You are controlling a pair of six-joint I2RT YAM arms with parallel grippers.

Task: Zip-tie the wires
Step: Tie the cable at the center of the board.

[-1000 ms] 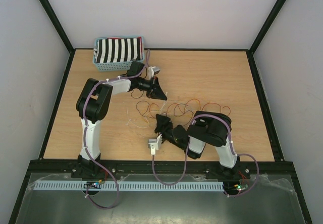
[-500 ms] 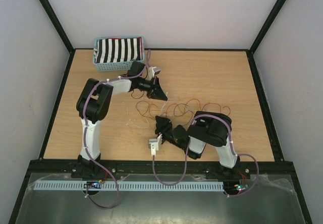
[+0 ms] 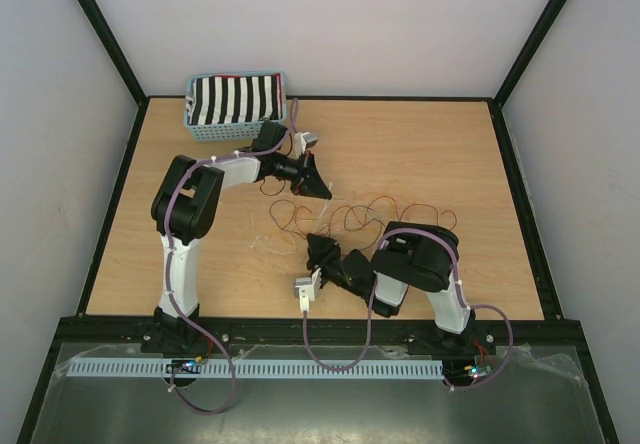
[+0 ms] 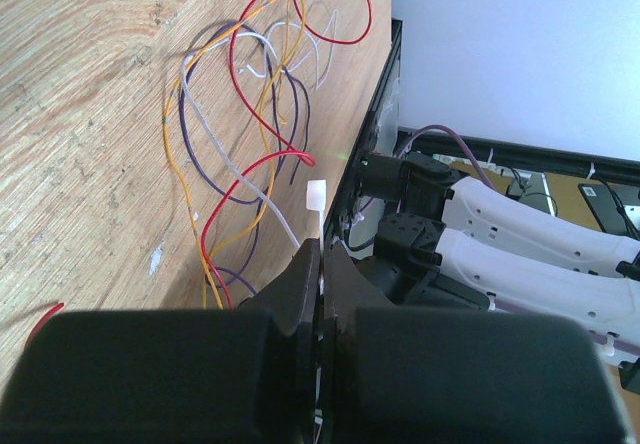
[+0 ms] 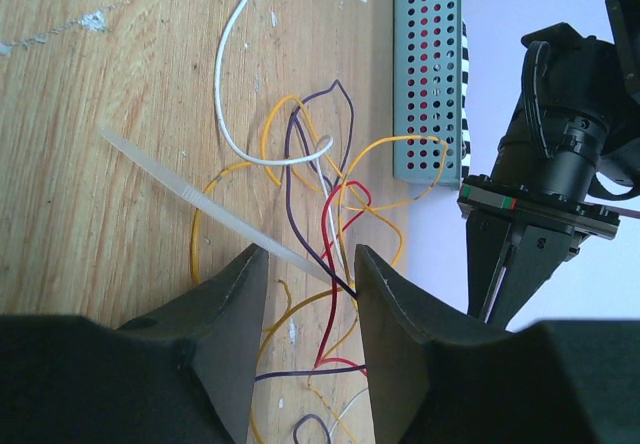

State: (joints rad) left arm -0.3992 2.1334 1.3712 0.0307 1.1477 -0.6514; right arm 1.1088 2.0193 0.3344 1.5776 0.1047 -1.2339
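Note:
The wires (image 3: 372,212) lie in loose red, orange, yellow, white and dark purple loops on the wooden table; they also show in the left wrist view (image 4: 250,114) and the right wrist view (image 5: 330,214). My left gripper (image 3: 322,192) is shut (image 4: 322,254) on a thin white zip tie (image 4: 316,197) that sticks out past its tips, just above the wires' left end. My right gripper (image 3: 316,244) is open (image 5: 310,264), low over the wires. The zip tie's tail runs in between the open jaws along with red and purple strands.
A teal basket (image 3: 235,129) holding striped cloth stands at the back left, behind the left arm; it also shows in the right wrist view (image 5: 430,74). The left gripper (image 5: 505,254) hangs close behind my right gripper. The black frame rail runs along the table's near edge.
The right gripper has shifted slightly toward the near edge. The left arm has not moved.

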